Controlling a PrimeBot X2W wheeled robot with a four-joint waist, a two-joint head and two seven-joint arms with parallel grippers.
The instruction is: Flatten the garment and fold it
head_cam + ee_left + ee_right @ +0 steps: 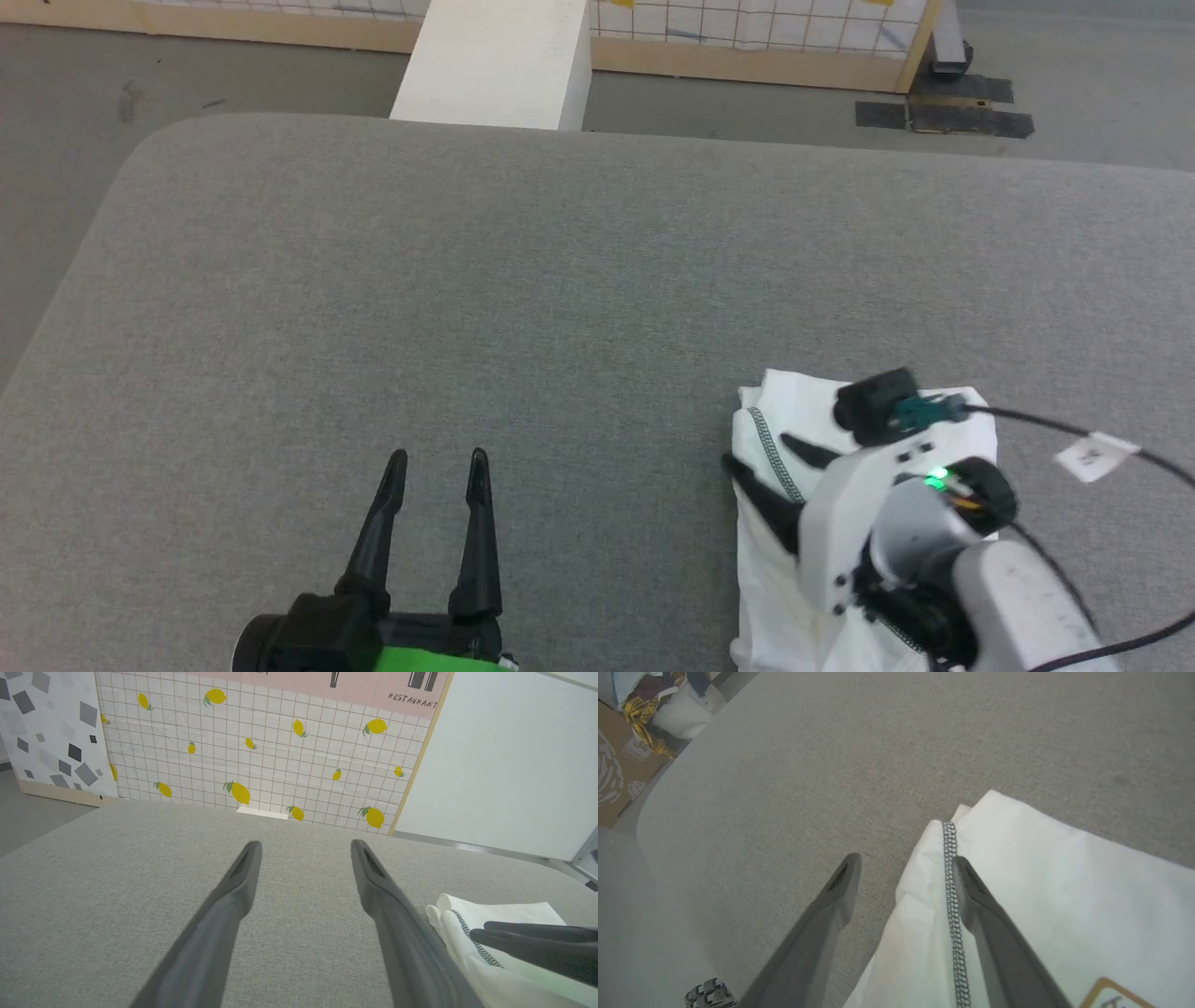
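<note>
The garment (pixel 761 569) lies folded into a compact white bundle at the near right of the grey fabric-covered counter (pixel 560 308), with its dark zigzag seam (pixel 773 453) running along the left side. The right arm reaches over it from the lower right. Its pale forearm and white wrist housing (pixel 859 513) cover much of the cloth, a green light (pixel 936 480) glows on the wrist, and a black cable carries a white tag (pixel 1088 455). The right end effector (pixel 756 450) points toward the robot's left and sits low over the bundle's left edge. In the right wrist view, the right end effector (pixel 906 861) stands wide, with nothing between its fingers. One finger (pixel 831 900) hangs over bare counter, and the other is above the cloth just beside the seam (pixel 951 877). Whether that finger touches the fabric cannot be told. A corner of a tan-bordered label (pixel 1111 994) shows at the bottom edge of this view. The left end effector (pixel 439 457) is at the lower left, well apart from the garment. Its fingers point away from the robot across bare counter and are spread wide and empty, which the left wrist view (pixel 306 844) confirms. That view also shows the garment (pixel 504 910) at its right, with the right arm's dark fingers (pixel 537 940) lying across it. A white box (pixel 495 65) stands beyond the far edge of the counter.
</note>
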